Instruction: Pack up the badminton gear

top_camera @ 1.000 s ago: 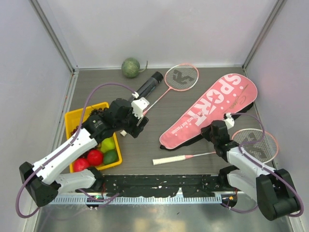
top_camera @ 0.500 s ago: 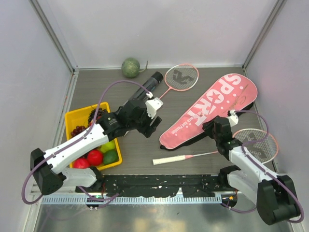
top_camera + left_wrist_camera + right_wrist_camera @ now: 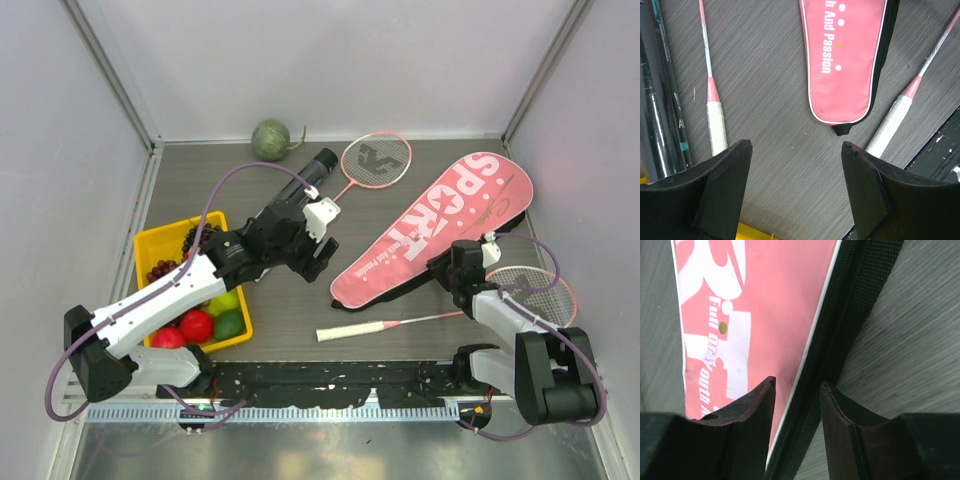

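Observation:
The pink SPORT bag lies slantwise in the middle right of the table, its narrow end showing in the left wrist view. One pink racket lies at the back, its white handle beside the black tube. The other racket lies at the right, with its handle pointing to the left. My left gripper is open over bare table between the two handles. My right gripper is open, its jaws standing on either side of the bag's black zip edge.
A yellow tray of fruit stands at the near left, its corner just under my left jaws. A green melon rests by the back wall. Side walls close in the table.
My left arm has moved a little right toward the middle of the table. My right gripper has gone from shut to open at the bag's edge.

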Robot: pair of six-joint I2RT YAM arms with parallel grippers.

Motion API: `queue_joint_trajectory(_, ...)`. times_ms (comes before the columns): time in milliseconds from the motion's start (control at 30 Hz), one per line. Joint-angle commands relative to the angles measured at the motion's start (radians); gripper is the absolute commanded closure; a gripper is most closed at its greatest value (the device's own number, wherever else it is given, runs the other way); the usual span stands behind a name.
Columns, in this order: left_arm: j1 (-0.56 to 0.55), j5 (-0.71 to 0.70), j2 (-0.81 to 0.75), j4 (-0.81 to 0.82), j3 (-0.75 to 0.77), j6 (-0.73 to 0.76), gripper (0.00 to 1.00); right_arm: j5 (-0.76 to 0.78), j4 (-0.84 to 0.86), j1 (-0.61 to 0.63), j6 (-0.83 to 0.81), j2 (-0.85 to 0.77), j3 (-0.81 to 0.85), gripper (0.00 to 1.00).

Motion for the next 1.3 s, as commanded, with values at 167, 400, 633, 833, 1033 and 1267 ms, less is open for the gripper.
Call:
queue_joint_trajectory(167,-0.013,-0.002,0.007,0.069,-0.012,-0.008,0.26,-0.053,0.163,-0.041,-0.005,0.116,0.017,0.91)
queue_joint_trajectory(400,-0.068,-0.09,0.09,0.083,0.032,0.049,0.28,-0.056,0.119,-0.041,-0.069,-0.034,0.026,0.94)
queue_joint_trajectory(633,-0.154,-0.114,0.278,0.153,0.136,0.167,0.32,-0.084,0.076,-0.041,-0.111,-0.175,0.057,0.94)
queue_joint_trajectory(833,-0.213,-0.125,0.459,0.216,0.228,0.217,0.34,-0.147,0.105,-0.041,-0.094,-0.169,0.052,0.95)
queue_joint_trajectory(1033,-0.28,-0.212,0.57,0.316,0.25,0.263,0.34,-0.216,0.09,-0.041,-0.06,-0.209,0.068,0.95)
queue_joint_trajectory(1267,-0.296,-0.284,0.645,0.343,0.256,0.277,0.36,-0.244,0.07,-0.041,-0.05,-0.23,0.083,0.95)
